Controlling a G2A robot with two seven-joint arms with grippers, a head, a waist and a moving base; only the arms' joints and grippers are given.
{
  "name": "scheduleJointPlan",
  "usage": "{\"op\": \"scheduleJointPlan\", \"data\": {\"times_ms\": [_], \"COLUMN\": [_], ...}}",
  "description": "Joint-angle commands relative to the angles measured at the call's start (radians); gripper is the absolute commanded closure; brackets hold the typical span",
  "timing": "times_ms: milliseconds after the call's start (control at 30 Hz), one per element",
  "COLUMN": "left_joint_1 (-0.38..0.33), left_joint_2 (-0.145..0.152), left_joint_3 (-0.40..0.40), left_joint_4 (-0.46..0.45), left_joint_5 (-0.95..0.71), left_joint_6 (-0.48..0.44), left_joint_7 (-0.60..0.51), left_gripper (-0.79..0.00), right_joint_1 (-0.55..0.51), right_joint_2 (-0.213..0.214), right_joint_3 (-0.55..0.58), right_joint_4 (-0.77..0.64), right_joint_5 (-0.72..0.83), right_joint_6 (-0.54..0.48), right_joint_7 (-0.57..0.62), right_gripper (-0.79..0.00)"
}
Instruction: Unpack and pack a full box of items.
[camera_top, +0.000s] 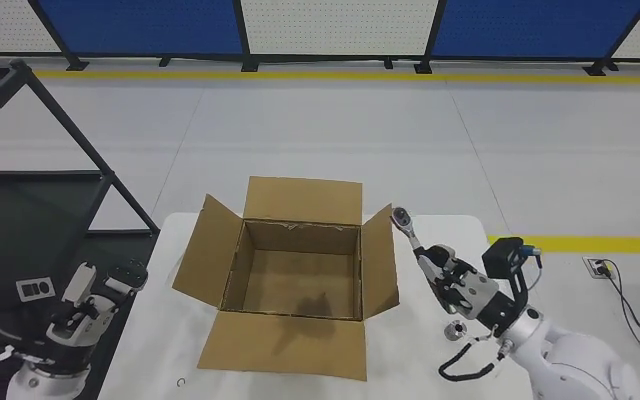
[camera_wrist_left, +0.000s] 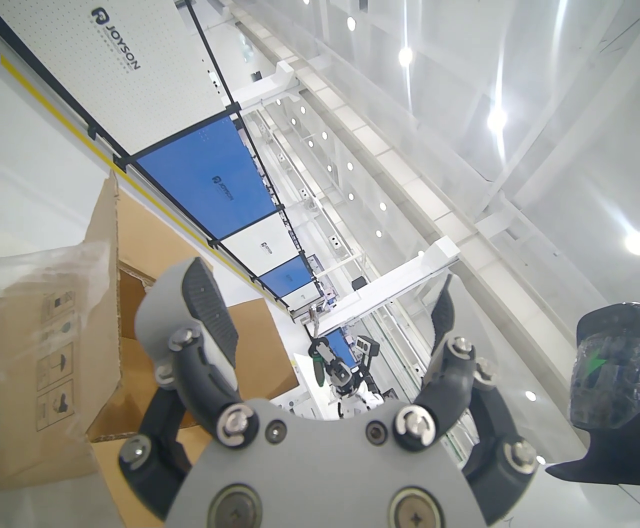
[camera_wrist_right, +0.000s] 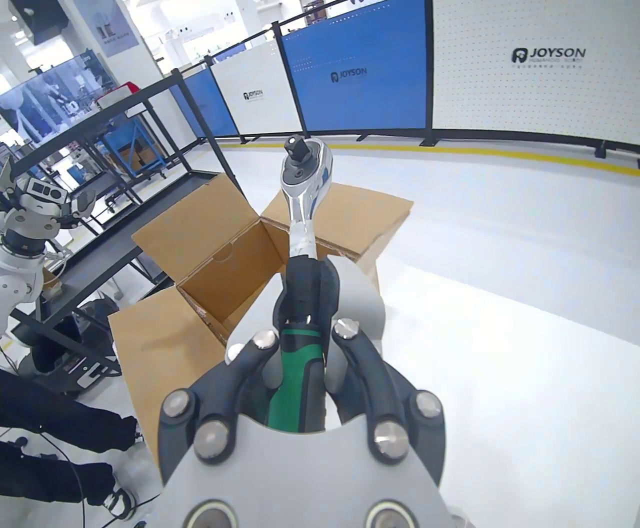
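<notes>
You are looking at the cardboard box (camera_top: 300, 285) sitting open, flaps splayed, at the middle of the white surface (camera_top: 420, 350). Your right gripper (camera_wrist_right: 307, 287) is pinching the green handle of a ratchet wrench (camera_wrist_right: 302, 170) at the box's 3 o'clock, its chrome head pointing toward 11 o'clock. Your left gripper (camera_wrist_left: 320, 277) is hanging spread wide, holding nothing, at the box's 8 o'clock. A small metal socket (camera_top: 455, 331) is lying at 4 o'clock
</notes>
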Motion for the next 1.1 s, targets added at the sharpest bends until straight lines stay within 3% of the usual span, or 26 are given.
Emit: {"op": "scheduleJointPlan", "data": {"times_ms": [0,533,1067], "left_joint_1": [-0.003,-0.034,-0.039], "left_joint_2": [0.0,0.004,0.007], "left_joint_3": [0.004,0.04,0.048], "left_joint_4": [-0.002,-0.011,-0.015], "left_joint_5": [0.001,0.029,0.028], "left_joint_6": [0.001,0.018,0.023], "left_joint_7": [-0.002,-0.018,-0.011], "left_gripper": [-0.785,-0.785,-0.785], "right_joint_1": [-0.029,-0.247,-0.246], "right_joint_2": [0.003,0.019,0.028], "right_joint_3": [0.014,0.041,-0.058], "right_joint_4": [0.004,0.082,0.276], "right_joint_5": [0.005,0.021,-0.02], "right_joint_6": [0.003,0.038,0.127], "right_joint_7": [-0.014,-0.104,-0.108], "right_gripper": [0.0,0.0,0.0]}}
